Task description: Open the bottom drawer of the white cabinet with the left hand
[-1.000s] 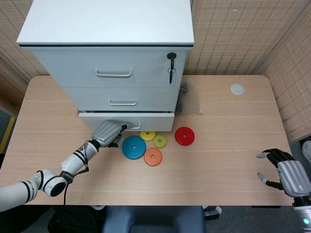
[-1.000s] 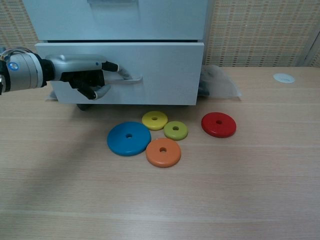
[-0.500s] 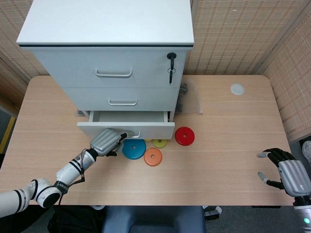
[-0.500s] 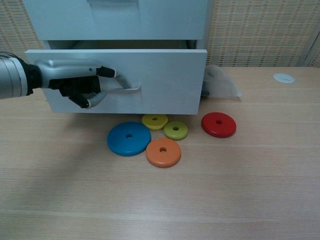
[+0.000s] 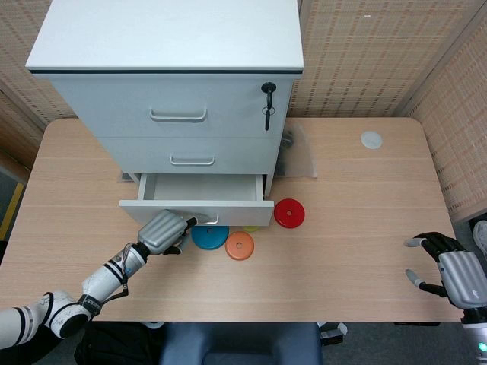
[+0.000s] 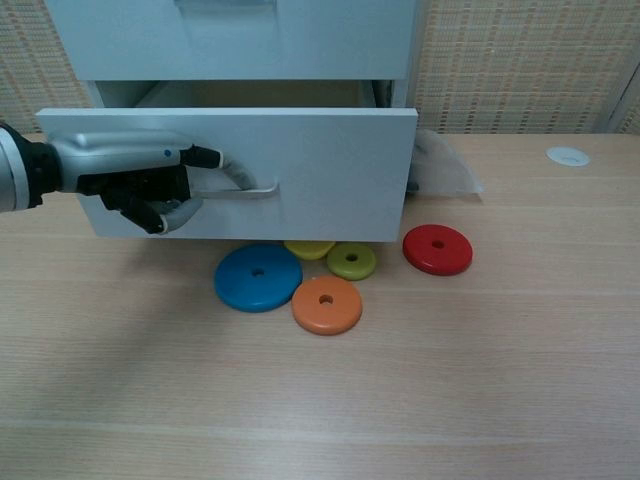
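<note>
The left hand (image 6: 135, 180) is seen at the left of the bottom drawer (image 5: 196, 213), its fingers hooked behind the metal handle (image 6: 245, 183) and curled under it, so the handle is held. The drawer itself sits at the foot of the white cabinet (image 5: 171, 84), drawn partly out, with its pale interior visible from the head view. The pull is best kept straight along the drawer's travel, with the wrist held level, so that the front is not twisted or lifted on its runners. The hooked fingers should be kept seated behind the bar and not allowed to slide off its left end.

Below the drawer front, the blue disc (image 6: 258, 277) and the orange disc (image 6: 326, 304) lie on the table (image 6: 450, 400), the blue one partly under the drawer edge in the head view. The yellow disc (image 6: 309, 248) is already half covered by the front, and the green disc (image 6: 352, 261) lies just beside it; the drawer appears to pass above them, so no downward pressure should be added. The red disc (image 6: 437, 249) lies to the right, apart from the drawer.

At the far right, the right hand (image 5: 453, 270) rests near the table edge with its fingers spread and nothing held, and is best left idle.
</note>
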Robot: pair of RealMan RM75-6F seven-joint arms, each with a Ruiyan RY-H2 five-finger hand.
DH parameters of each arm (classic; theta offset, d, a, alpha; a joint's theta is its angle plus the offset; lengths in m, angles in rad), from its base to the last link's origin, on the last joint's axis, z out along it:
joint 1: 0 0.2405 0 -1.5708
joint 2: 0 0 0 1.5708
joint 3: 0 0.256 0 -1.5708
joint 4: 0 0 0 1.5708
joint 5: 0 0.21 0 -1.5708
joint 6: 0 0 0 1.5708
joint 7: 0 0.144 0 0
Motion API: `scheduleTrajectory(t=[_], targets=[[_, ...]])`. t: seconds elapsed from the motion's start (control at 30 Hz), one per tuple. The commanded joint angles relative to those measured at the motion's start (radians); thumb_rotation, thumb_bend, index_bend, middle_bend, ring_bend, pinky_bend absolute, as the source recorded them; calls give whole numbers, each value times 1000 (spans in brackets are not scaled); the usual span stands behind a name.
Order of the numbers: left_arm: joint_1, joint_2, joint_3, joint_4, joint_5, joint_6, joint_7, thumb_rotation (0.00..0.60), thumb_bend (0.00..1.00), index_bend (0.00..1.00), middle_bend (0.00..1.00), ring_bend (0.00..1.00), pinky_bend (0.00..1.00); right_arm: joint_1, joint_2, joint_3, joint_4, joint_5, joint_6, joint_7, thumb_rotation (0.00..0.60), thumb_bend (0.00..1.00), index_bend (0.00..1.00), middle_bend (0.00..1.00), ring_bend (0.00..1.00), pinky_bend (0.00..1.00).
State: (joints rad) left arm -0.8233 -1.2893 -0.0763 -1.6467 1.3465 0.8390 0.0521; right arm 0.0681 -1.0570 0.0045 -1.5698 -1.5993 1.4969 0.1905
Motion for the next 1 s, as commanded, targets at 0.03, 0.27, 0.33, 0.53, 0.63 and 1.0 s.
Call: scheduleTrajectory(t=[0.03, 0.27, 0.33, 0.53, 0.63, 1.0], targets=[[10, 8, 7, -16, 12, 13, 6, 600, 661, 183, 915, 980, 1000, 0, 0, 0, -1, 0, -1, -1, 600, 202, 343, 313, 213, 279], [29, 29, 32, -65, 34, 24, 29, 600, 661, 184, 914, 979, 1000, -1, -1, -1, 0, -1, 0, -1, 600, 202, 343, 313, 213, 279], [33, 33, 37, -75, 38, 26, 37, 600, 661, 183, 914, 979, 1000, -2, -1, -1, 0, -1, 1, 0, 600, 202, 343, 313, 213, 280], [49, 43, 55, -114, 68, 43, 58, 600, 661, 184, 912, 977, 1000, -5, -1, -2, 1, -1, 4, 0, 600, 202, 343, 313, 213, 280], [55, 50, 65, -135, 84, 48, 65, 600, 661, 184, 912, 977, 1000, -6, -2, -2, 2, -1, 6, 2, 600, 202, 343, 313, 213, 280], [88, 86, 77, -185, 152, 107, 60, 600, 660, 183, 886, 941, 1000, -7, -3, 0, 8, -2, 11, 9, 600, 202, 343, 313, 213, 280]])
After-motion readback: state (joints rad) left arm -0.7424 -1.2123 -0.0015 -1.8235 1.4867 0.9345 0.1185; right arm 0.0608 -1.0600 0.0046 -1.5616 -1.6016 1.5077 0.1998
